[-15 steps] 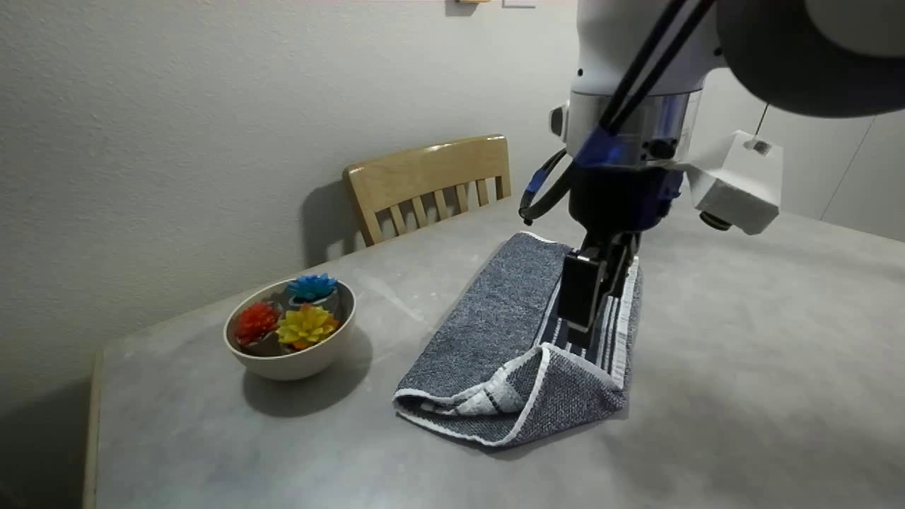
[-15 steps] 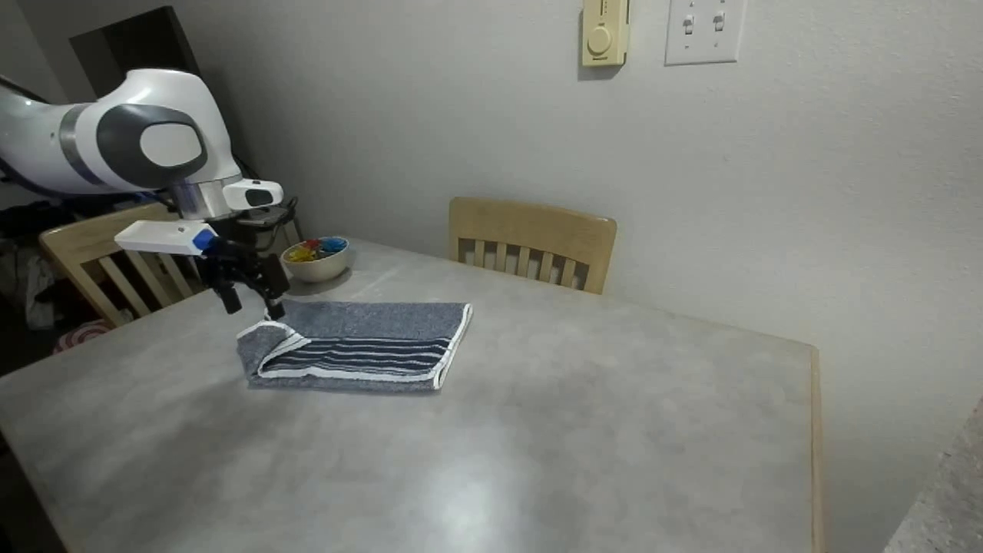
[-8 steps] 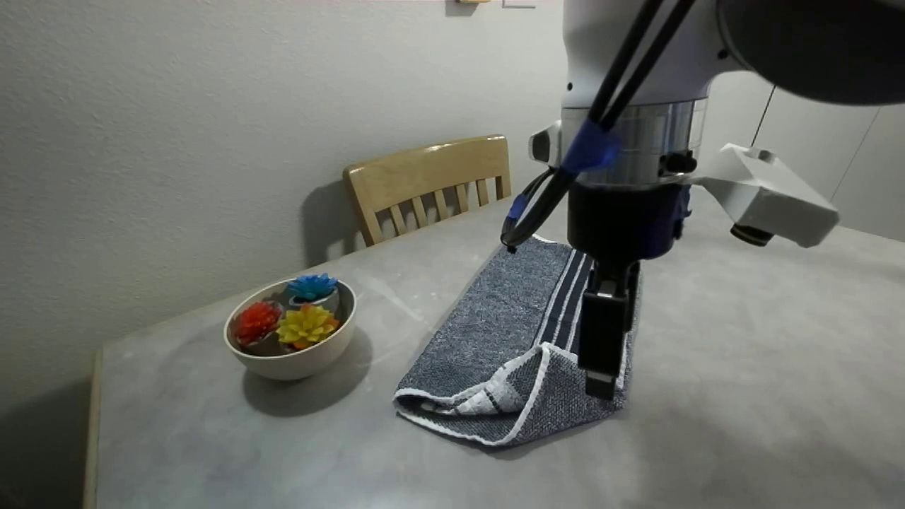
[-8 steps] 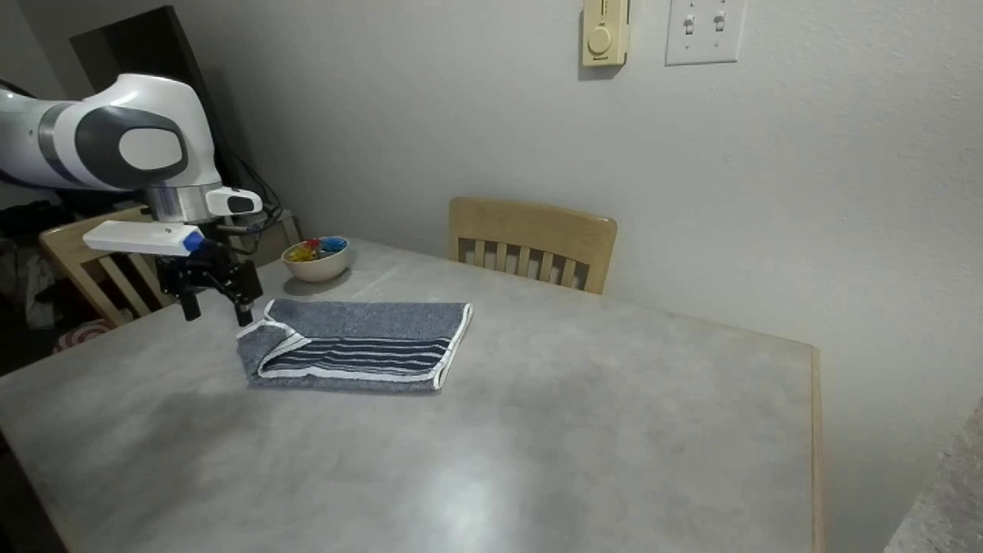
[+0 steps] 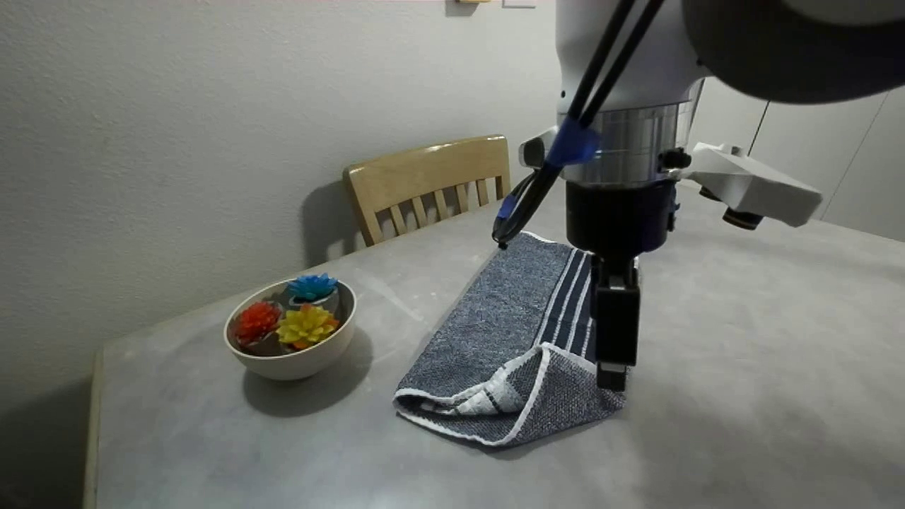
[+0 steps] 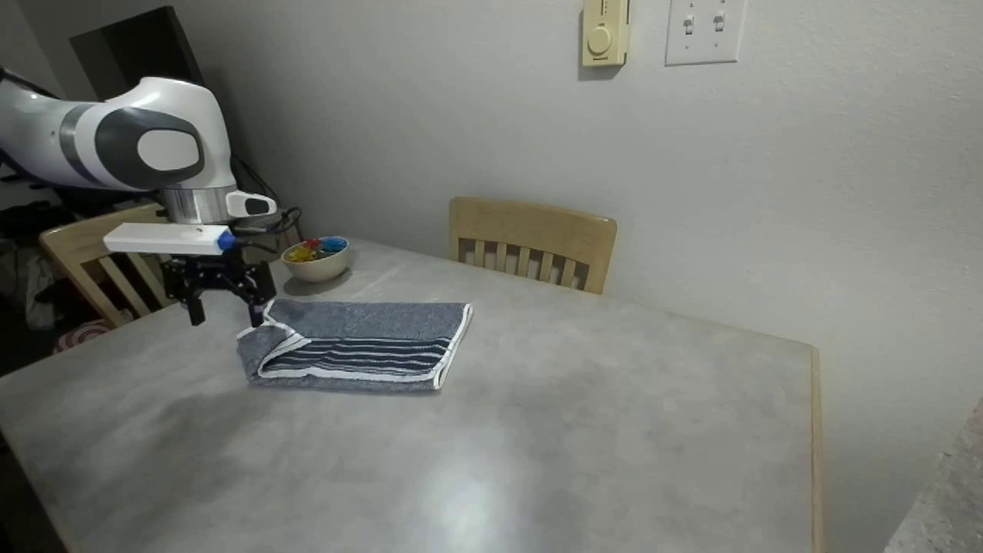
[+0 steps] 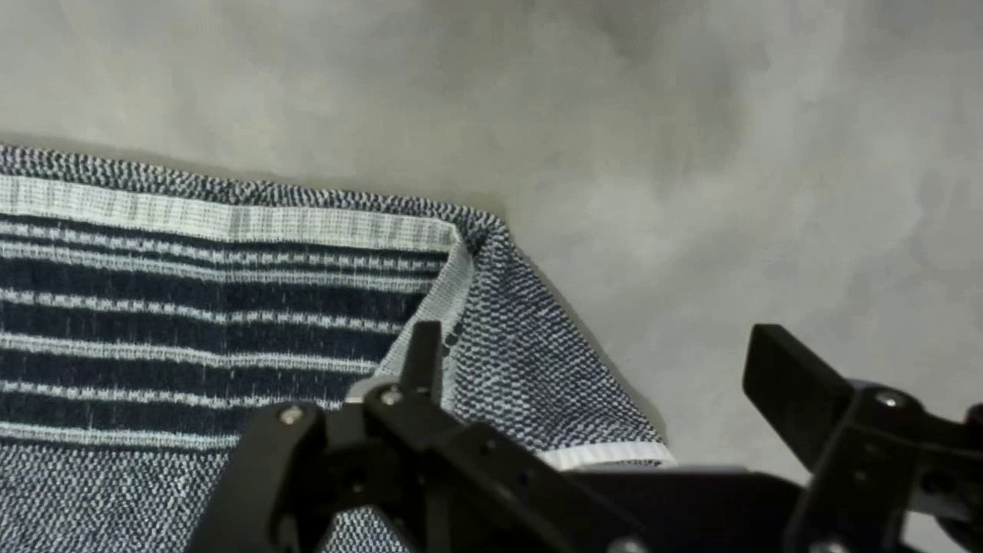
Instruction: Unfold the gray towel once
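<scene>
Gray towel [image 5: 488, 318], lying folded flat on the counter [image 6: 614, 430], in from the edge by the chair [image 6: 530, 221], toward the corner nearest the bowl [image 5: 304, 364]. Striped along the flank away from that chair. At the end facing that same counter corner, folded over into a turned-back corner [image 7: 530, 376] on top of the stripes, beside a gaping white-edged fold. Same shape and same spot as a second ago, so no unfolding in that span.

Changed just now: only the tool [image 6: 226, 316]. Shifted toward the turned-back end and swung round, with jaws parted wide, clamped on nothing. In the wrist view, one finger [image 7: 425, 365] over the white border of that corner, the other finger [image 7: 791, 384] over the counter; not touching the cloth but well above.

Meaning for the task, most likely: lining up for a pinch on the loose layer, with the one unfold yet to do. Next, probably, lowering and closing on one layer alone; at risk of catching several or dragging everything along.

Farther out, near the edge by the chair: that bowl, holding red, yellow and blue flowers [image 5: 306, 326], apart from the cloth in both exterior views.
</scene>
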